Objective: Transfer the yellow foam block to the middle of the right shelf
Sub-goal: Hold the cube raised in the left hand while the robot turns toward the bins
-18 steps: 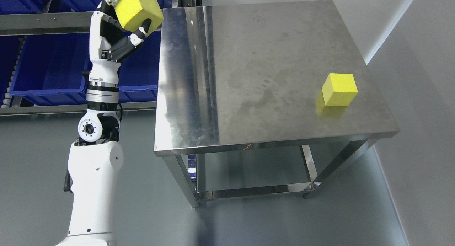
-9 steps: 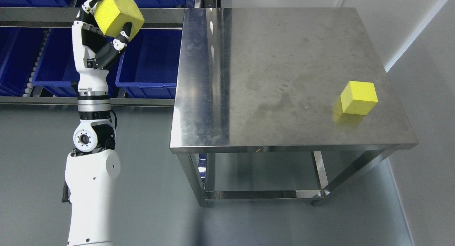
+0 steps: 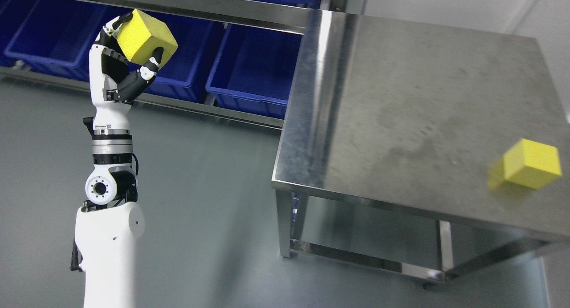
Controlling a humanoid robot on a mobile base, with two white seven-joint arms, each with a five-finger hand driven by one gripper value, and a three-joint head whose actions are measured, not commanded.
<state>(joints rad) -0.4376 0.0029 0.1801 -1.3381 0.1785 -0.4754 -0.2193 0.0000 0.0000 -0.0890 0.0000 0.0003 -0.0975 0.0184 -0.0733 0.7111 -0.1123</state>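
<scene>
- We see the block (image 3: 144, 42) pinched at the top of our left hand (image 3: 120, 63), fingers (image 3: 149, 67) clamped against its lower and upper faces.
- Relative to the table (image 3: 401, 121), the block is raised well off to the left, in front of the blue bins (image 3: 254, 72) on the shelf (image 3: 178, 3).
- It is a bright yellow foam cube, tilted on a corner.
- A second cube (image 3: 530, 163) sits on the table near its right edge.

A block (image 3: 532, 164) is sitting near the table's (image 3: 401, 121) right edge; bins (image 3: 256, 65) are lining the shelf (image 3: 213, 7) behind-left.
</scene>
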